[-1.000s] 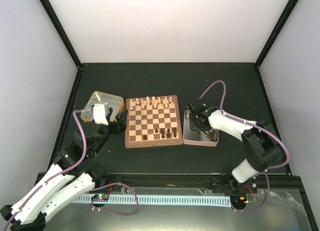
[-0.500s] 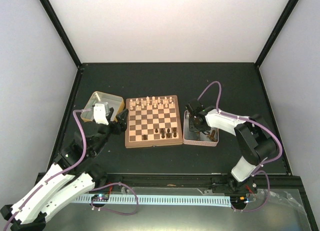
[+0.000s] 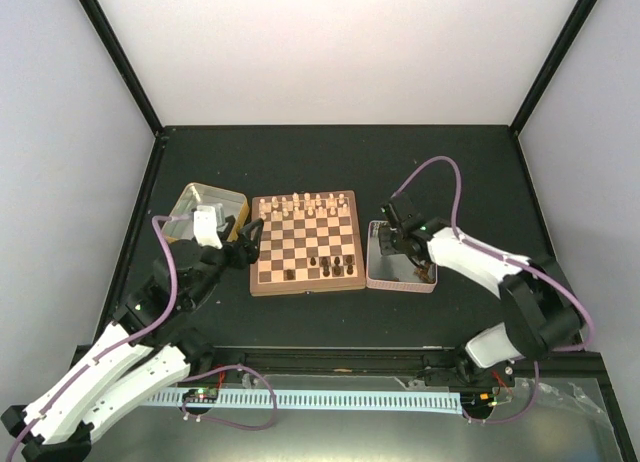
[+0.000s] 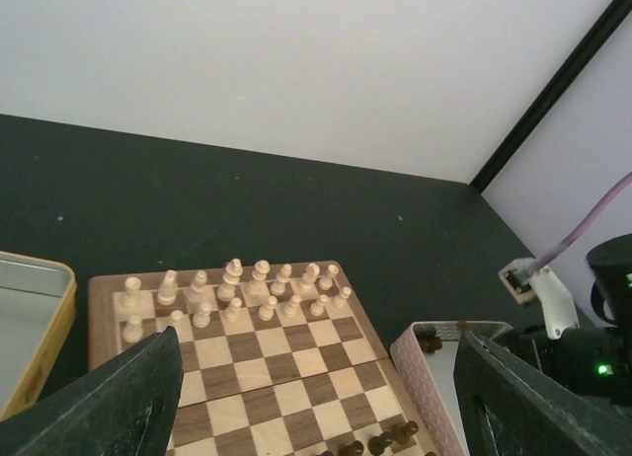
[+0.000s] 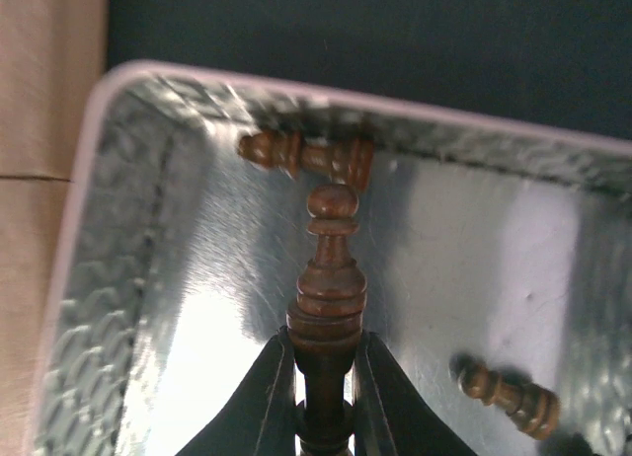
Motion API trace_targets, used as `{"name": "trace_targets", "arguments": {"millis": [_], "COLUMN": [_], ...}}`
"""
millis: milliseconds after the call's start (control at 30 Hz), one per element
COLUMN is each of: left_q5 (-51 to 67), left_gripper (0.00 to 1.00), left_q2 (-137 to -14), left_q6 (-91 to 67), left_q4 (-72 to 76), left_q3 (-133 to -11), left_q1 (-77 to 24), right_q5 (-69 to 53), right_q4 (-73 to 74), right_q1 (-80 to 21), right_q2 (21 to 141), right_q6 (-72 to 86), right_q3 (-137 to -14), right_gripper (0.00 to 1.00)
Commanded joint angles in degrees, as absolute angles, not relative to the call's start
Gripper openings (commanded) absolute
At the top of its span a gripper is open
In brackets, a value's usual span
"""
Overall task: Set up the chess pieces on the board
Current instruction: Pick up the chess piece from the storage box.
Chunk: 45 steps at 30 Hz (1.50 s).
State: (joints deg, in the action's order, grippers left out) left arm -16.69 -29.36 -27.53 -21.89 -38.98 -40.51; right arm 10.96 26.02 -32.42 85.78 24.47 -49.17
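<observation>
Right gripper (image 5: pixel 321 377) – jaws narrow, clamped on the base of one dark chess piece (image 5: pixel 329 278). The piece's long axis runs straight out along the fingers, head pointing away from the wrist at the wall of the silver tin (image 5: pixel 99 278). Cannot tell whether it is clear of the tin floor. Two more dark pieces lie loose: one (image 5: pixel 306 155) against that wall, one (image 5: pixel 509 395) off to the side.

The board (image 3: pixel 290 252) lies just beside the tin, toward the worktop's left edge; a few dark pieces (image 3: pixel 335 267) stand in its near rows, the cream pieces (image 3: pixel 305 204) along its far rows. Key relation: the held piece must travel left and end upright. The right arm is the nearer.

Left gripper (image 3: pixel 250 240) – jaws wide, holding nothing, at the board's left edge.

Versus 1.0 s ago: the right elbow is swung out toward the right edge, the left gripper is slightly closer to the board, and the board pieces are unchanged.
</observation>
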Motion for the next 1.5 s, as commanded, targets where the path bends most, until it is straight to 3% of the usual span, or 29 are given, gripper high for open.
{"name": "trace_targets", "arguments": {"millis": [0, 367, 767, 867, 1033, 1367, 1467], "left_q5": [-11.08, 10.55, 29.91, 34.22, 40.54, 42.55, 42.90], "left_gripper": [0.77, 0.81, 0.81, 0.76, 0.58, 0.32, 0.29], "left_q2": [-31.46, -42.26, -51.73, -54.31, -57.12, -58.14, -58.52], "left_q6": [-29.45, -30.62, -38.28, -38.64, -39.08, -38.66, -37.73], "left_q4": [-18.45, -18.66, -15.34, -16.21, -15.77, -15.67, -16.69], "left_q3": [-40.40, -50.31, -56.56, -57.29, -57.24, -56.80, -56.82], "left_q1": [-40.27, -40.07, -38.65, -38.17, -37.51, -36.70, -36.72], "right_q5": [8.07, -23.19, -37.98, -40.40, -43.21, -43.78, -43.59], "right_q4": [18.15, 3.46, 4.36, 6.25, 7.94, 9.94, 10.01], "right_q1": [-32.08, -33.72, -39.87, -40.91, -41.64, -41.80, -41.83], "right_q2": [78.03, 58.72, 57.45, 58.35, 59.34, 60.03, 60.20], "right_q6": [19.51, 14.29, 7.38, 5.51, 3.77, 2.40, 2.45], "right_q3": [-46.70, -40.88, -45.88, -47.36, -48.56, -49.59, -49.79], "right_gripper": [0.14, 0.16, 0.16, 0.15, 0.15, 0.14, 0.13]}}
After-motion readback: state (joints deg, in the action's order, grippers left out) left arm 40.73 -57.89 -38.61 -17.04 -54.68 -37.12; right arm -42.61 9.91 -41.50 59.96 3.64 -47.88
